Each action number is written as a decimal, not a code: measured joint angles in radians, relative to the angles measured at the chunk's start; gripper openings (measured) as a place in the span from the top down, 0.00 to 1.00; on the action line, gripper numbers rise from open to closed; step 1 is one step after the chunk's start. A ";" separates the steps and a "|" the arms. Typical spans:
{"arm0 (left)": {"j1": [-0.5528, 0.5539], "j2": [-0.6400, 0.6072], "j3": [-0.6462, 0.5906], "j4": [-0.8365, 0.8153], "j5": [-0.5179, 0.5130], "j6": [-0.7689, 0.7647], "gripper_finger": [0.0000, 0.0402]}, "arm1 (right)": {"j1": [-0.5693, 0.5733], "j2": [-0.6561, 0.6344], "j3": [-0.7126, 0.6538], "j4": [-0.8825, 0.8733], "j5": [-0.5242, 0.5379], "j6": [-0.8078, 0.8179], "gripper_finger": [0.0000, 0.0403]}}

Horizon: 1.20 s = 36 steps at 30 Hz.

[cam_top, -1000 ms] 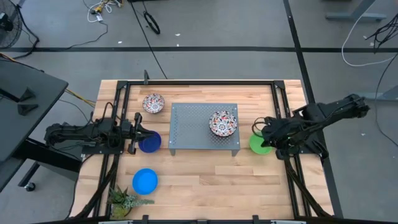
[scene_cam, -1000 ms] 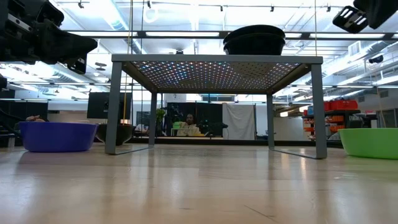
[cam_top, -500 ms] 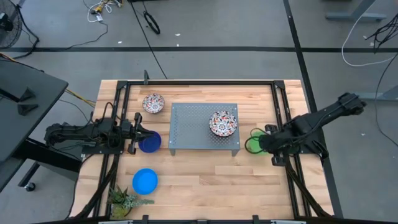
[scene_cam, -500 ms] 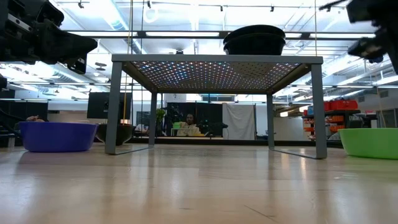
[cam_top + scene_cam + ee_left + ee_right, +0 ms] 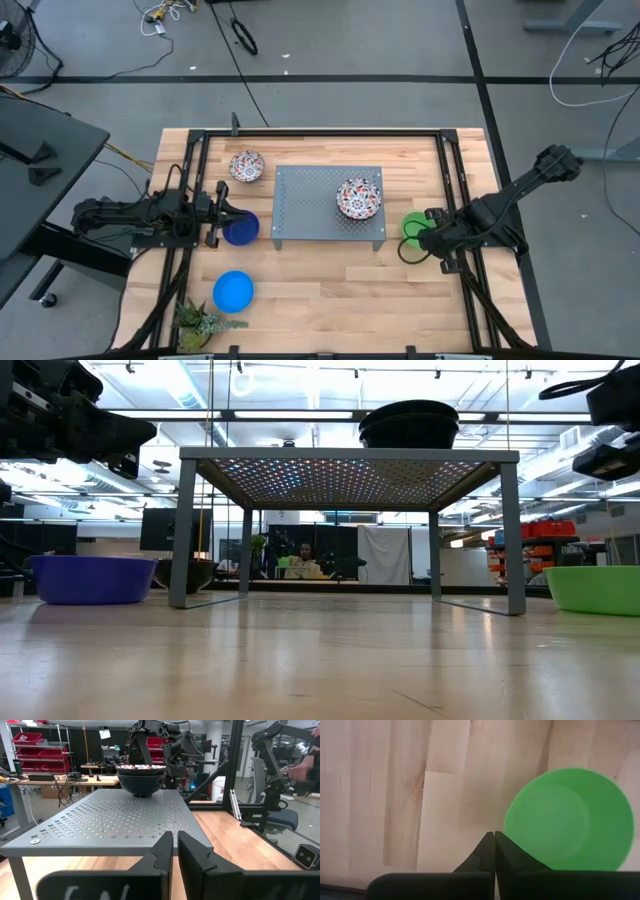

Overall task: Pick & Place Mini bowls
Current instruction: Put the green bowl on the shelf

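The green mini bowl (image 5: pixel 413 226) (image 5: pixel 570 820) rests on its base on the wood, right of the grey tray (image 5: pixel 310 215). My right gripper (image 5: pixel 494 836) (image 5: pixel 424 241) hovers shut over the bowl's near side, pointing down at bare wood beside its rim. A floral bowl stack (image 5: pixel 359 198) (image 5: pixel 408 423) stands on the tray. Another floral bowl (image 5: pixel 246 166) sits at the far left. The dark blue bowl (image 5: pixel 241 231) (image 5: pixel 90 578) rests left of the tray, with my left gripper (image 5: pixel 175 847) (image 5: pixel 221 214) shut above its far rim. The bright blue bowl (image 5: pixel 233 291) lies near-left.
A small spiky plant (image 5: pixel 200 322) stands at the near-left corner. The tray stands on legs (image 5: pixel 184 530) with open space beneath it. Bare wood (image 5: pixel 330 285) stretches along the near side. Dark rails (image 5: pixel 455 180) run along both table sides.
My right gripper has moved toward the table's near edge and come down somewhat, from over the green bowl's far side to its near side, tipping further downward. The green bowl has stayed where it was.
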 joint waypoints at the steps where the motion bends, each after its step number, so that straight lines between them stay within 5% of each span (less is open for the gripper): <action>1: 0.000 0.000 0.000 0.000 0.000 0.000 0.92 | 0.001 0.000 -0.006 0.007 0.003 -0.001 1.00; 10: 0.000 0.000 0.000 0.000 0.000 0.000 0.92 | 0.001 0.016 -0.036 0.022 0.017 0.094 0.97; 27: 0.000 0.000 0.000 0.000 0.000 0.000 0.92 | 0.000 0.124 -0.036 0.087 0.104 0.143 0.60; 36: 0.000 0.000 0.000 0.000 0.000 0.000 0.92 | 0.019 0.131 -0.065 0.093 0.106 0.157 0.54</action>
